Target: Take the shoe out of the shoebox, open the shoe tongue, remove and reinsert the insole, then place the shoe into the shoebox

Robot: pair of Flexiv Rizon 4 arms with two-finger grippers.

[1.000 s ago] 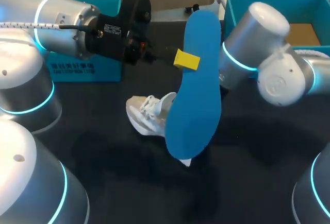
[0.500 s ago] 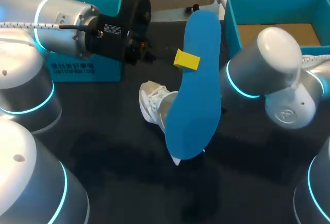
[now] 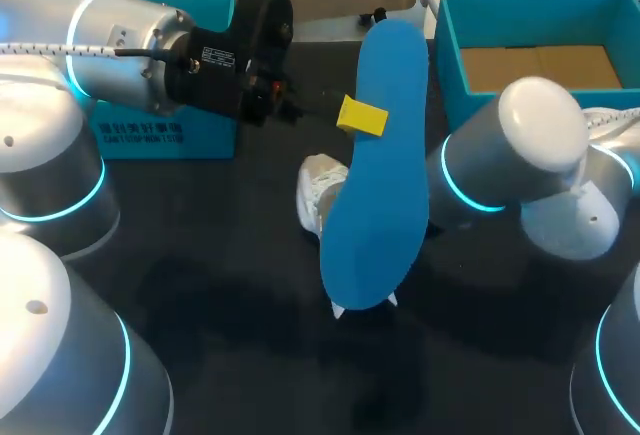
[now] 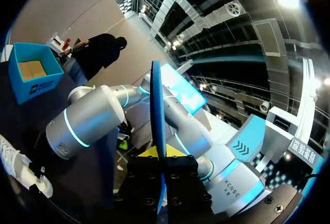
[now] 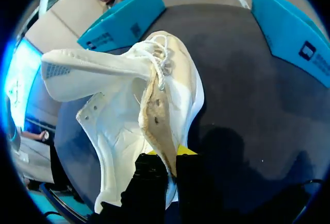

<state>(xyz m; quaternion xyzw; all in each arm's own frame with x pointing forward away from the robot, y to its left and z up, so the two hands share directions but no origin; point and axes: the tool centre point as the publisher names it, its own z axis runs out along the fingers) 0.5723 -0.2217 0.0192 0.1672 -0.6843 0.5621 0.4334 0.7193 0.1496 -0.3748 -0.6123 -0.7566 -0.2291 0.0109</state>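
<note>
A blue insole (image 3: 375, 180) stands upright above the middle of the table, with my left gripper (image 3: 360, 115) shut on its edge. The left wrist view shows the insole (image 4: 157, 105) edge-on between that gripper's (image 4: 161, 156) fingers. A white shoe (image 3: 320, 190) hangs just behind the insole, mostly hidden by it. In the head view the insole covers my right gripper. In the right wrist view that gripper (image 5: 167, 159) is shut on the shoe's (image 5: 129, 105) side wall, with the tongue folded out and the laces loose. The teal shoebox (image 3: 455, 40) stands open at the back right.
A second teal box part (image 3: 160, 135) lies at the back left, under my left arm. My right arm's silver elbow (image 3: 520, 155) sits low in front of the shoebox. Dark table surface (image 3: 250, 335) stretches across the front.
My right arm has swung right and carried the shoe from left of the insole to behind it. The left arm and the insole have not moved.
</note>
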